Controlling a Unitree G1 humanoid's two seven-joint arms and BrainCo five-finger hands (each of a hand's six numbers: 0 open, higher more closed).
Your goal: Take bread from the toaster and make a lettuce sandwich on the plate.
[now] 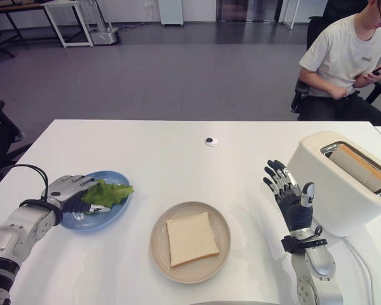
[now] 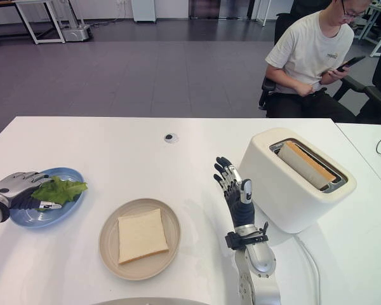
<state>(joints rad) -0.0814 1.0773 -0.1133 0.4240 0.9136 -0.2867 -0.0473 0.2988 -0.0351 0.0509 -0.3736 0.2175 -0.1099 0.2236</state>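
Bread (image 1: 192, 238) flat on plate (image 1: 160, 253); lettuce (image 1: 108, 192) on blue dish (image 1: 118, 211); slice (image 1: 362, 166) in toaster (image 1: 324, 190).

White table (image 1: 178, 165); small round black-centred disc (image 1: 211, 141), possibly cable grommet, near far edge, centre.

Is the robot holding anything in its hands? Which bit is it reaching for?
The left hand is open around the lettuce's left edge, not yet gripping it, over the blue plate. The right hand is open and holds nothing.

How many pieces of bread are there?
2. One slice lies flat on the tan plate; the other slice sits in the toaster. More might be hidden inside it.
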